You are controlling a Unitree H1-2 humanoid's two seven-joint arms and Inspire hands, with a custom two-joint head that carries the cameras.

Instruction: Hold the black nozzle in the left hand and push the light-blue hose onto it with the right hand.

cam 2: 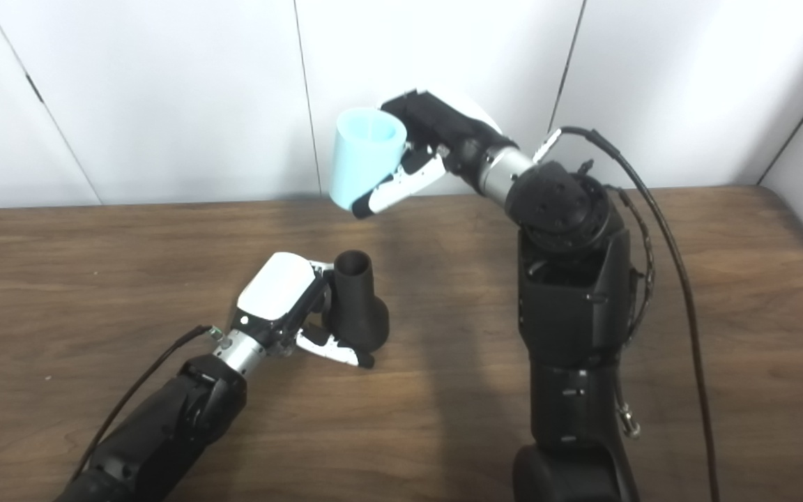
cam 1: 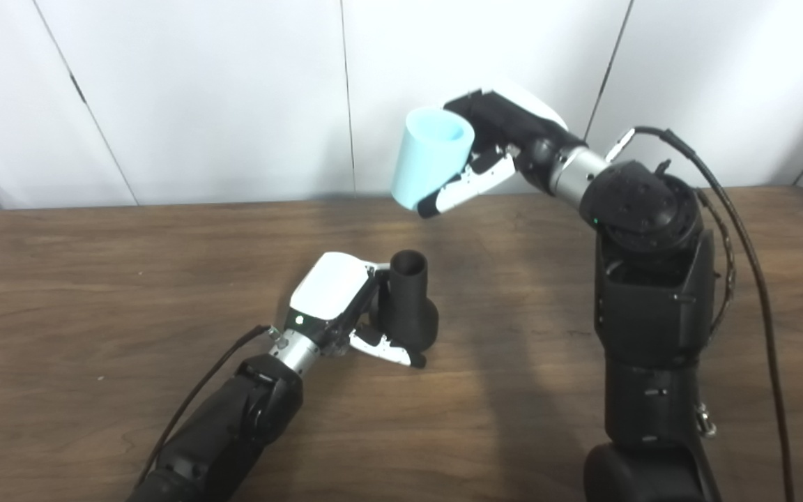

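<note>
We start with the black nozzle [cam 1: 408, 303], which stands upright on the wooden table [cam 1: 95, 279] near its middle, narrow open mouth up and wider flared base down. It looks like hard moulded plastic, so we judge it stiff and light, with a matte skin that should not slip much. The flared base is where we want the hold, since that leaves the narrow neck bare for the hose. Our left hand [cam 1: 346, 307] is at that spot: fingers wrapped round the lower body from the left, thumb across the front of the base, clamped on the nozzle.

The light-blue hose [cam 1: 429, 160] is a short tapered sleeve, open at the top end, held well above and behind the nozzle, tilted, apart from it. Its wall looks thin and smooth; we judge it light and somewhat pliable, so squeezing hard could pinch the mouth out of round and spoil the fit. Holding it on the side wall, away from the end that goes over the neck, seems best. Our right hand [cam 1: 488, 157] has its fingers closed on the hose's side.

By count: one nozzle, one hose, two hands, one table. A dark cable [cam 1: 750, 265] runs down beside the right arm.
</note>
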